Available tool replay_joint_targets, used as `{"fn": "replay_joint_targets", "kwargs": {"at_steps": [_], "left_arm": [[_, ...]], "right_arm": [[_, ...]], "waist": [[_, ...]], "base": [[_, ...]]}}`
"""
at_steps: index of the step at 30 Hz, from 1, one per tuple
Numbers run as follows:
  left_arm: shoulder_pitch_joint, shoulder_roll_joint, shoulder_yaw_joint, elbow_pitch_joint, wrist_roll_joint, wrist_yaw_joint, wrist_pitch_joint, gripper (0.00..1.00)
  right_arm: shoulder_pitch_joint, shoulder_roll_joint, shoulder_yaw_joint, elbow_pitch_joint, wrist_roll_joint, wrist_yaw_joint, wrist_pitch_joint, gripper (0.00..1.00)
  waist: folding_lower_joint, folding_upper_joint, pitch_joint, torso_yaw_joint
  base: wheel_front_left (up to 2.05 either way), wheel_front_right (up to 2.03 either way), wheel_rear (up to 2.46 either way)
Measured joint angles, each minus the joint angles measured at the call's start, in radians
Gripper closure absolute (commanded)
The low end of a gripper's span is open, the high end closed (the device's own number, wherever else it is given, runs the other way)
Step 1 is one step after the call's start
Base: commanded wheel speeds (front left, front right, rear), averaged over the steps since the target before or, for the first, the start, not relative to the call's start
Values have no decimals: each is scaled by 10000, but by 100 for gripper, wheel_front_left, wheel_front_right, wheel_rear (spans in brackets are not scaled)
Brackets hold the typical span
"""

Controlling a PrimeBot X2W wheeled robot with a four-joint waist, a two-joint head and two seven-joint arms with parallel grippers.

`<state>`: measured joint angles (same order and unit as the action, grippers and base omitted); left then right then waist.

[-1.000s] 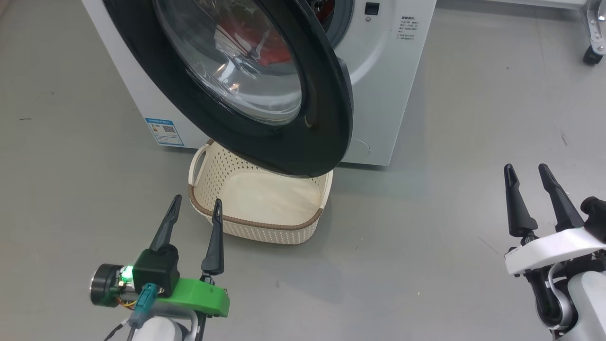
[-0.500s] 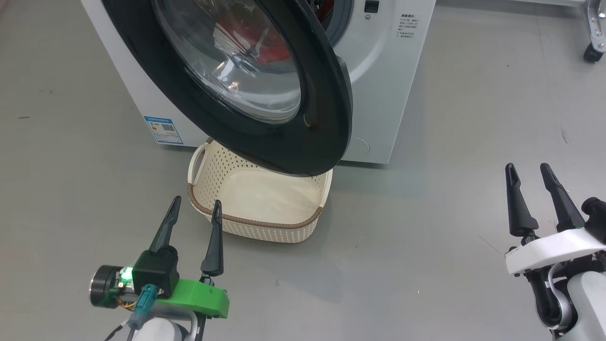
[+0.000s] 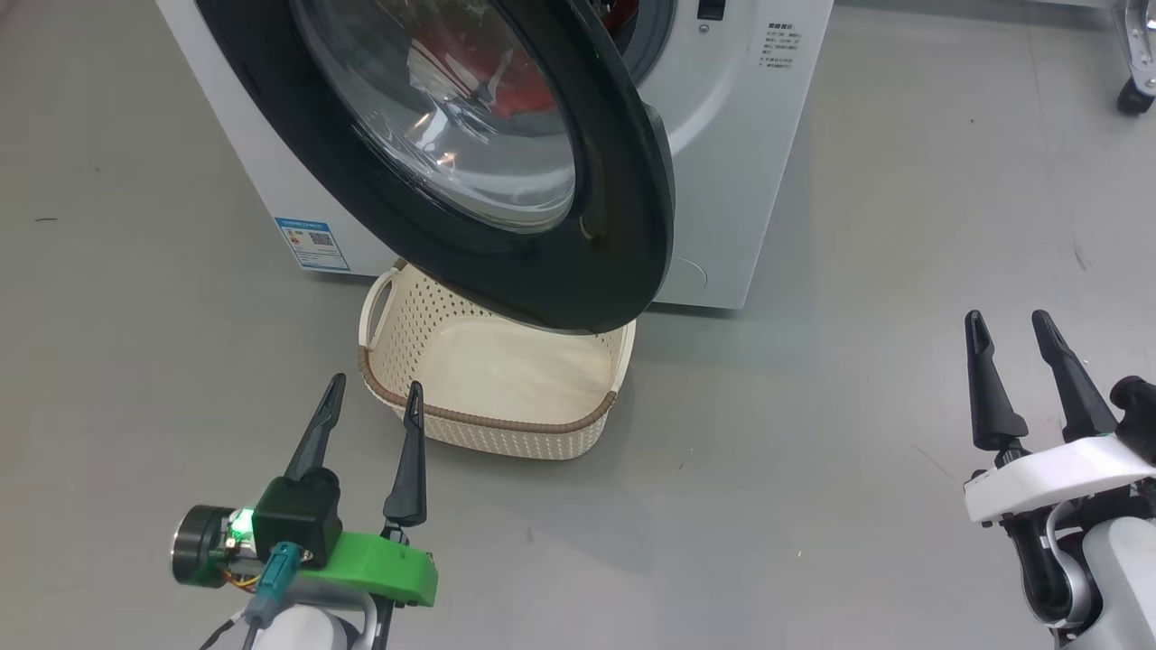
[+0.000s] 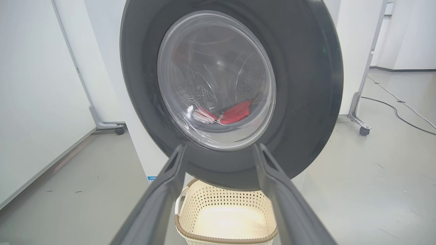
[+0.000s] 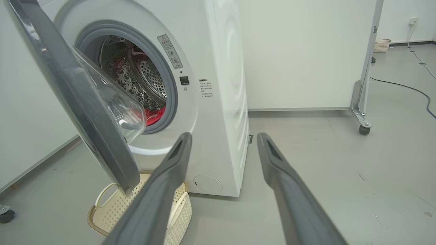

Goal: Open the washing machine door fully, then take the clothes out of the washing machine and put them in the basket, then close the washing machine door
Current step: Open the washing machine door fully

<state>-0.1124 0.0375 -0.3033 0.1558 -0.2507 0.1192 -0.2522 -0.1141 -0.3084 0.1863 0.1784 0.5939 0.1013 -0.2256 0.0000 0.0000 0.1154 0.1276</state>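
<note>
Change since a second ago is slight, a small camera drift; the washing machine door [image 3: 623, 226] still hangs partly open above the basket [image 3: 506, 420], which sits just before the washing machine [image 3: 722, 181]; the red clothes [image 4: 236, 112] lie in the drum. The left gripper [image 3: 377, 384] and right gripper [image 3: 1005, 316] stay spread and empty, well apart from the door.

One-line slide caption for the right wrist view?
Washing machine door ajar, red clothes in drum, basket on floor below.

The setting was a test lab. The washing machine [image 5: 224, 102] stood on grey floor [image 5: 323, 177] among white partition panels [image 5: 306, 61] on castors [image 5: 364, 130], a cable [image 5: 405, 87] trailing.
</note>
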Motion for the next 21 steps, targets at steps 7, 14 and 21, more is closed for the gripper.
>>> {"fn": "replay_joint_targets", "kwargs": {"at_steps": [7,14,21], "left_arm": [[0,2,-94,-67,0,0,0,0],[-17,4,-376,-157,0,0,0,0],[-177,6,-627,-314,0,0,0,0]], "right_arm": [[-10,-148,-17,-169,-75,2,-2,0],[-436,-491,100,-416,-307,25,138,0],[-1408,-761,52,-694,-100,109,531,0]], "waist": [[0,0,136,25],[0,0,474,98],[0,0,907,273]], "base": [[0,0,0],[0,0,0],[0,0,0]]}}
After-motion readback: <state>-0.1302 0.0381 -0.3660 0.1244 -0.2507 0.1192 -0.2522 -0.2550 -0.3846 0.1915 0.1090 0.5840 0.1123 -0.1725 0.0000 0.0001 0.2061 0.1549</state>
